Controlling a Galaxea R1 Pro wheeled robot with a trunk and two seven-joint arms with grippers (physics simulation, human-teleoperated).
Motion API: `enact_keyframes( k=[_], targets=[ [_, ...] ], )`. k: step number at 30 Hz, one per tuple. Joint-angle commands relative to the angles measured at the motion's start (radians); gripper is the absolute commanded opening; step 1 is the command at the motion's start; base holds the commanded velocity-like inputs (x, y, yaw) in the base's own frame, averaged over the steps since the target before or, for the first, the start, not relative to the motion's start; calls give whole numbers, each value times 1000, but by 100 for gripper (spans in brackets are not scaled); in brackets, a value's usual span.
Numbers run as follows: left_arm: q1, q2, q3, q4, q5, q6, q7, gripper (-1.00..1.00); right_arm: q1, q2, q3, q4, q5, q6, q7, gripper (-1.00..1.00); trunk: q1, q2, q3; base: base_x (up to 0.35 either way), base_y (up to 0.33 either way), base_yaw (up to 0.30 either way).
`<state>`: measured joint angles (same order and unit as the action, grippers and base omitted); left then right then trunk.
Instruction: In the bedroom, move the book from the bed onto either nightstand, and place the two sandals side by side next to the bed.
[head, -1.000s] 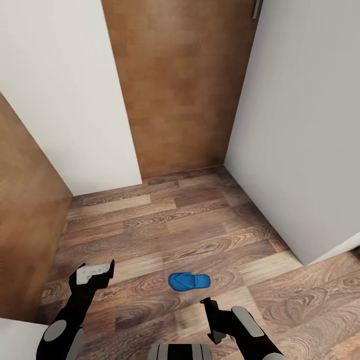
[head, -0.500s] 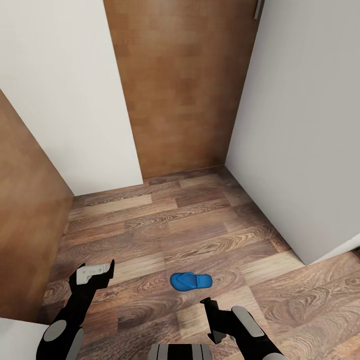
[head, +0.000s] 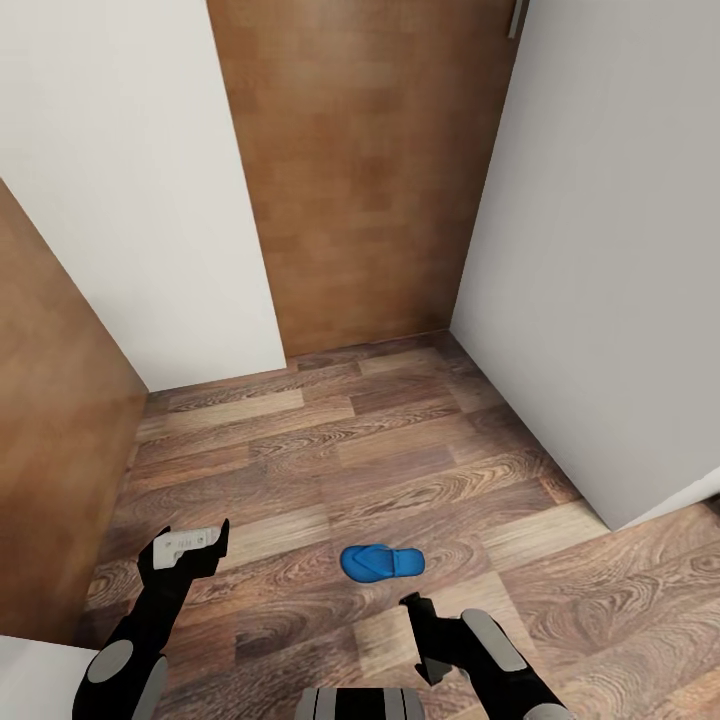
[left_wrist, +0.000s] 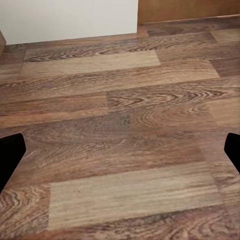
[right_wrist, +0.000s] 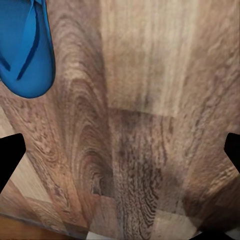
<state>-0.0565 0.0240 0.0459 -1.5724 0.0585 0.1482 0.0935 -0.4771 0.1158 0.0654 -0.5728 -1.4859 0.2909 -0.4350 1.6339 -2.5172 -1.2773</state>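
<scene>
Here, one bright blue flat flip-flop sandal (head: 381, 561) is seen lying on the brown wood-plank floor (head: 400, 450), between the two arms and just ahead of the robot. Its long axis is laid across the head view, from nine to three o'clock. From the right gripper (head: 418, 625) it is found at about eleven o'clock, near; from the left gripper (head: 190, 549) it is placed at three o'clock, farther off. The right arm is therefore judged the nearer. Both sets of jaws are held wide apart and nothing is gripped. A tan wooden door (head: 370, 170) is shown at twelve o'clock.
</scene>
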Motion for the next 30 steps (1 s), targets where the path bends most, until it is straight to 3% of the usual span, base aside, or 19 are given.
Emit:
enact_keyframes(
  k=[1,4,7,13,15,17,30],
  targets=[
    [0,1,-1,-1,6,5,4,100,-1,0,2,-2,-4,1,-7,100,0,0,-1,0,0,0],
    [0,1,-1,-1,6,5,5,100,-43,-1,3,-3,-4,1,-8,100,0,0,-1,0,0,0],
    [0,0,-1,-1,6,5,4,100,-123,-1,3,1,-4,1,-9,100,0,0,-1,0,0,0],
    [0,-1,-1,-1,6,5,4,100,-182,0,4,2,-5,1,-10,100,0,0,-1,0,0,0],
    [0,-1,-3,-1,6,5,4,100,-247,0,3,5,-8,1,-12,100,0,0,-1,0,0,0],
    [0,-1,-3,-1,6,5,4,100,-267,0,2,7,-10,1,-12,100,0,0,-1,0,0,0],
    [1,-2,-4,1,7,4,0,100,-289,1,2,100,-12,1,-13,100,0,0,-1,0,0,0]
  ],
)
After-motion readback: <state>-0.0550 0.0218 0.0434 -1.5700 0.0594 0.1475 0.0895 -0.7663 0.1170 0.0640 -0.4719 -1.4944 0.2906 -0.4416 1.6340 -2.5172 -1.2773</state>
